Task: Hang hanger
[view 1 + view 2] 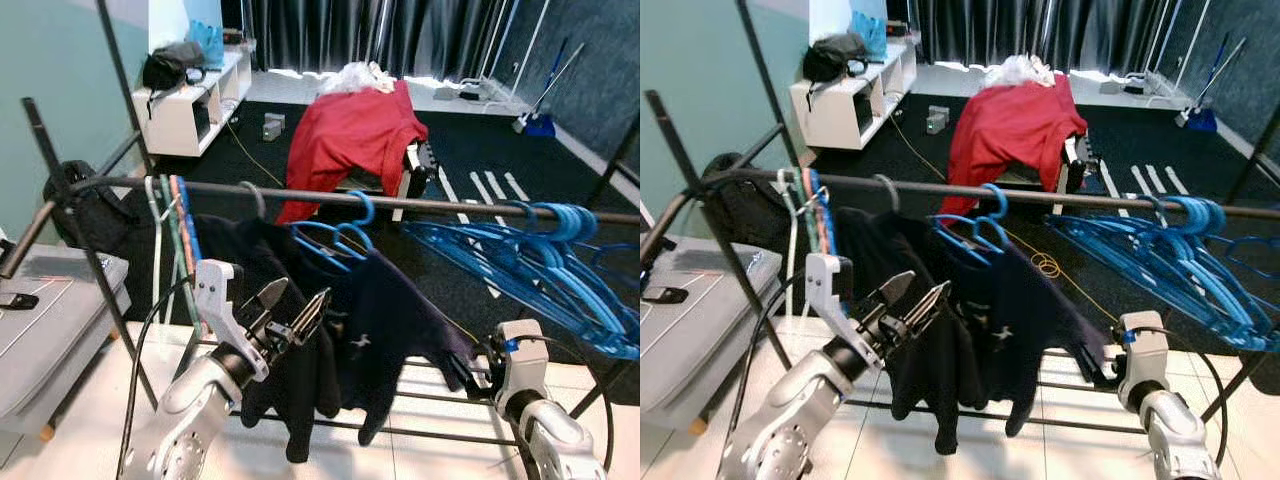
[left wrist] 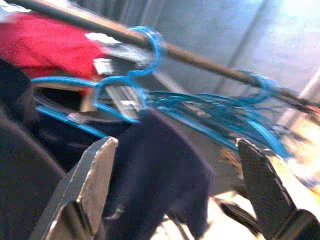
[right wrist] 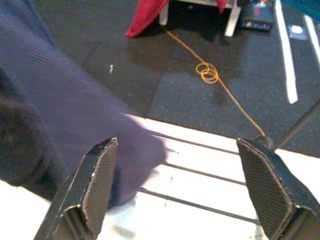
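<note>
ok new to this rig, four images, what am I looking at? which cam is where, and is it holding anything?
A humanoid robot stands at a clothes rail. The two wide pictures come from its head camera, one per eye, showing the same scene. The other two come from wrist cameras looking along each gripper's black fingers. The left gripper is raised in front of a dark garment hanging on a blue hanger; its fingers are open and empty. The right gripper is low, near the garment's hem, also open and empty. A bunch of empty blue hangers hangs further along the rail. A red cloth is draped behind.

Head eyes look down across the rail (image 1: 400,203); wrist cameras sit close, sharing the dark garment (image 1: 980,300).
</note>
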Controlling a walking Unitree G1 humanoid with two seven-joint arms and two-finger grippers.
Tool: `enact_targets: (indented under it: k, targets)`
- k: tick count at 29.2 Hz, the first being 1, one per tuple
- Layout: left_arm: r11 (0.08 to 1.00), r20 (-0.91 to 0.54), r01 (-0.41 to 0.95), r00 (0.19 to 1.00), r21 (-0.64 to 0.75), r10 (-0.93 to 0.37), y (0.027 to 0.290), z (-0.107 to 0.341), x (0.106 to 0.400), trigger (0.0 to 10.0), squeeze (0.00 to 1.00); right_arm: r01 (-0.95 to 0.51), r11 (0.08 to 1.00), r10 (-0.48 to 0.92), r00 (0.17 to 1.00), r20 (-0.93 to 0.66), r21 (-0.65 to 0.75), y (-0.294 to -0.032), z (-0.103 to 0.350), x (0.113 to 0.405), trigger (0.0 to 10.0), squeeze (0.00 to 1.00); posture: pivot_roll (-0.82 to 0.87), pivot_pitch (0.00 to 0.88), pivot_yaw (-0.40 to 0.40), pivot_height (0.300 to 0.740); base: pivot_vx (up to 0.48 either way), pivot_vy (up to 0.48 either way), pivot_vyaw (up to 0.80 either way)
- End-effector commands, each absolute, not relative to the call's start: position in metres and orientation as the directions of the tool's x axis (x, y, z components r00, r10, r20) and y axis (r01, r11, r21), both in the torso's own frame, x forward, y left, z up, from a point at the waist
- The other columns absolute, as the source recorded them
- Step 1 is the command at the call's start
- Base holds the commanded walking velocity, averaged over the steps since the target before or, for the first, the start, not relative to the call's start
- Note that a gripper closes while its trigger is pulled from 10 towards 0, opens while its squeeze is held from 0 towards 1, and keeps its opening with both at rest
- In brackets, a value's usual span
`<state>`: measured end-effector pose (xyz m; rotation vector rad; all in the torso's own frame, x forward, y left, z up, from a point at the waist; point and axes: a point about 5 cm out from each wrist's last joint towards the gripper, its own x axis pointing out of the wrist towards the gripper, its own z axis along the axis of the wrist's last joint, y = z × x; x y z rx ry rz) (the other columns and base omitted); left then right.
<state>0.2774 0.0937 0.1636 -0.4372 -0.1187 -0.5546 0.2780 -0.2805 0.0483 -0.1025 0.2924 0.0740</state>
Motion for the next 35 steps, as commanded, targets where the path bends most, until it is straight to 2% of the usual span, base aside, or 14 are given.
enact_targets:
  k: [1,2,3,4,6,7,8,11,17,18,20,30,31,35]
  targets:
    - [0.844,0.115,0.409,0.912,-0.347,-0.395,0.096,0.157,0.29,10.0,0.0,-0.073,0.993,0.04,0.95,-0.31,-0.095,-0.284,0.045,0.275,10.0,0.0,-0.05,0.044,-0.032,0.74,0.0,0.0,0.0]
    - [0.906,0.024,0.288,0.955,-0.309,-0.296,0.102,0.152,0.301,10.0,0.0,-0.07,0.992,0.036,0.95,-0.312,-0.101,-0.285,0.045,0.275,10.0,0.0,-0.04,0.041,-0.033,0.74,0.0,0.0,0.0]
    - [0.906,0.024,0.288,0.955,-0.309,-0.296,0.102,0.152,0.301,10.0,0.0,-0.07,0.992,0.036,0.95,-0.312,-0.101,-0.285,0.045,0.275,10.0,0.0,-0.04,0.041,-0.033,0.74,0.0,0.0,0.0]
    - [0.953,-0.051,0.198,0.975,-0.228,-0.215,0.109,0.148,0.31,10.0,0.0,-0.067,0.992,0.031,0.949,-0.313,-0.105,-0.286,0.046,0.275,10.0,0.0,-0.05,0.04,-0.033,0.74,0.0,0.0,0.0]
    - [0.953,-0.051,0.198,0.975,-0.228,-0.215,0.109,0.148,0.31,10.0,0.0,-0.067,0.992,0.031,0.949,-0.313,-0.105,-0.286,0.046,0.275,10.0,0.0,-0.05,0.04,-0.033,0.74,0.0,0.0,0.0]
    - [0.981,-0.092,0.103,0.989,-0.163,-0.119,0.118,0.147,0.318,10.0,0.0,-0.064,0.992,0.026,0.949,-0.313,-0.111,-0.287,0.047,0.276,10.0,0.0,-0.05,0.037,-0.031,0.74,0.0,0.0,0.0]
    - [0.981,-0.092,0.103,0.989,-0.163,-0.119,0.118,0.147,0.318,10.0,0.0,-0.064,0.992,0.026,0.949,-0.313,-0.111,-0.287,0.047,0.276,10.0,0.0,-0.05,0.037,-0.031,0.74,0.0,0.0,0.0]
    - [1.0,-0.155,-0.016,0.988,-0.006,0.015,0.133,0.139,0.329,10.0,0.0,-0.064,0.989,0.019,0.949,-0.316,-0.132,-0.287,0.047,0.276,10.0,0.0,-0.06,0.031,-0.023,0.74,0.0,0.0,0.0]
    - [0.992,-0.192,-0.128,0.974,-0.007,0.124,0.152,0.127,0.336,10.0,0.0,-0.069,0.986,0.017,0.946,-0.324,-0.152,-0.285,0.045,0.274,10.0,0.0,-0.07,0.029,-0.015,0.74,0.0,0.0,0.0]
    - [0.99,-0.186,-0.14,0.974,-0.029,0.132,0.158,0.126,0.338,10.0,1.0,-0.066,0.985,0.01,0.944,-0.329,-0.158,-0.285,0.043,0.273,10.0,0.0,-0.07,0.029,-0.015,0.74,0.0,0.0,0.0]
    - [0.985,-0.18,-0.174,0.969,-0.018,0.168,0.172,0.122,0.344,10.0,1.0,-0.051,0.986,-0.006,0.941,-0.338,-0.159,-0.288,0.041,0.27,10.0,0.0,-0.07,0.031,-0.013,0.74,0.0,0.0,0.0]
    - [0.989,-0.183,-0.15,0.972,-0.004,0.147,0.175,0.116,0.352,10.0,1.0,-0.013,0.986,-0.049,0.93,-0.364,-0.166,-0.292,0.04,0.272,10.0,0.0,-0.07,0.033,-0.022,0.74,0.0,0.0,-0.16]
    - [0.988,-0.175,-0.156,0.973,0.004,0.154,0.176,0.119,0.354,10.0,0.0,-0.008,0.987,-0.053,0.927,-0.372,-0.161,-0.293,0.039,0.271,10.0,0.0,-0.08,0.033,-0.022,0.74,0.0,0.0,-0.79]
    - [0.985,-0.137,-0.175,0.975,0.005,0.174,0.178,0.126,0.358,10.0,0.0,-0.011,0.985,-0.054,0.927,-0.372,-0.172,-0.294,0.038,0.27,10.0,0.0,-0.07,0.028,-0.021,0.74,0.0,0.0,-0.78]
